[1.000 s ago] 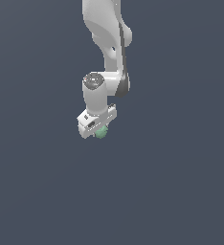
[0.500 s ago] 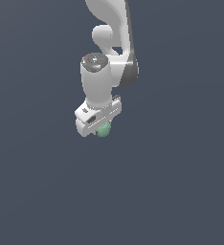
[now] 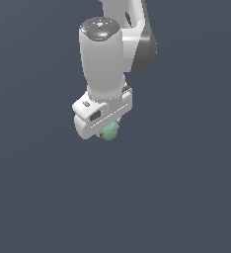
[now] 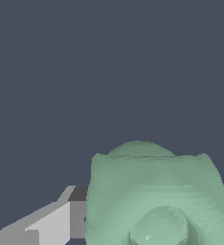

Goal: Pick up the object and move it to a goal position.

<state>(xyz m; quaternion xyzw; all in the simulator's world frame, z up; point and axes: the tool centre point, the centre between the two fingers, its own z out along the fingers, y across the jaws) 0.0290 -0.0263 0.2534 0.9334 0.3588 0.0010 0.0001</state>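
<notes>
step: carry, as I judge it | claw [image 3: 106, 129]: clenched on the object [image 3: 109, 132], one finger [image 4: 47, 222] beside it in the wrist view | object: tucked under my white hand, against plain dark ground | next: hold grip firm, travel to goal; goal not visible

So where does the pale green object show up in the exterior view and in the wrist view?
Exterior view: the green object peeks out just under the white gripper, at about the picture's middle.
Wrist view: the green object looms large and close, with a grey finger beside it.
Shared landmark: the gripper's own body, right against the object in both views.
</notes>
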